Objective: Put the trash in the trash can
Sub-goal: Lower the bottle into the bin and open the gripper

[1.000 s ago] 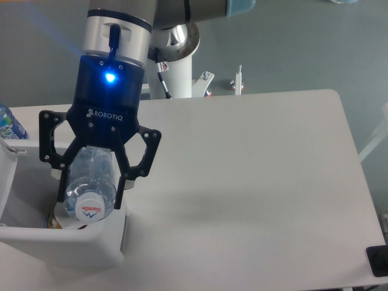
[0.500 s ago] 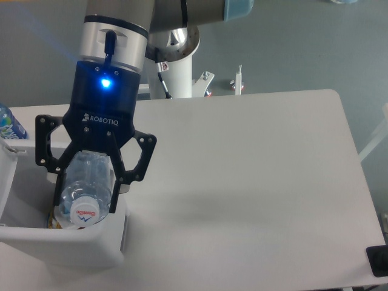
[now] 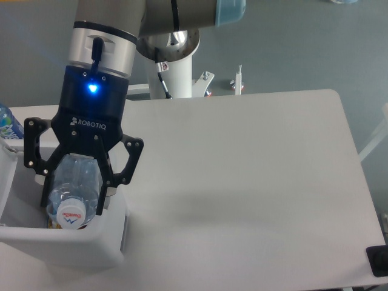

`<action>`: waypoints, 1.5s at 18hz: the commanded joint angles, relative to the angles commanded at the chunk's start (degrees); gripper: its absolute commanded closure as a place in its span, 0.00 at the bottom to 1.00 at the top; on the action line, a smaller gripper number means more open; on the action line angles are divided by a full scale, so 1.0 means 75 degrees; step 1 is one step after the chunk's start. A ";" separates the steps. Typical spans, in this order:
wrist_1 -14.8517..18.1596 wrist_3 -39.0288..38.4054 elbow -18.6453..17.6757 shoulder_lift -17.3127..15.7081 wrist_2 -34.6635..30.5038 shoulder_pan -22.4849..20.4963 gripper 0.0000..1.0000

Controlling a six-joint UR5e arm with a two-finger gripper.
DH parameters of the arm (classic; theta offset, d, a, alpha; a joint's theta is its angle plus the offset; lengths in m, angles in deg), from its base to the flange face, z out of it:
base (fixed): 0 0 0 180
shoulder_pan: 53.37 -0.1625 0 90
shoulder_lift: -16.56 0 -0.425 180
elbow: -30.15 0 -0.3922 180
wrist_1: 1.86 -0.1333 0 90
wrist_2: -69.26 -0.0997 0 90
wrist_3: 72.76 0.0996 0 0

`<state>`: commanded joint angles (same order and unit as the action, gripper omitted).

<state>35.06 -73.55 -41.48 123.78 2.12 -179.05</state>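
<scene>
1. Clear crushed plastic, the bottle (image 3: 73, 191) hung cap-down between my fingers (image 3: 43, 197), its white cap (image 3: 71, 214) with red and blue print facing the camera
2. My jaws were closed narrow on the bottle's body, one finger at each side, so I was holding it and nothing else
3. Over the last second my gripper (image 3: 74, 200) had slid left and a little lower; a second ago the cap sat a little farther right, and at this moment it lay over the trash can's opening, just behind the near rim
4. White and boxy, the trash can (image 3: 66, 242) stood at the left end of the table (image 3: 242, 182), and the bottle's lower end was over its opening though not resting on anything I could see
5. Something brownish showed at the bottom beside the cap; I could not tell what it was, and I saw no paper carton
6. A bottle with a blue label (image 3: 7, 126) stood behind the bin at the far left, well apart from me
7. By my judgement the carry was all but done, and opening over the bin was what remained for this piece
</scene>
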 joint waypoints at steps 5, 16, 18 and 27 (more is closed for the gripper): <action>0.0000 0.0094 0.0000 0.0047 0.0000 0.0058 1.00; 0.0000 0.0129 0.0011 0.0187 -0.0012 0.0164 1.00; 0.0012 0.0129 0.0011 0.0187 -0.0012 0.0176 1.00; 0.0000 0.0129 0.0082 0.0316 -0.0012 0.0293 1.00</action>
<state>35.06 -72.59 -40.87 126.16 2.03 -176.86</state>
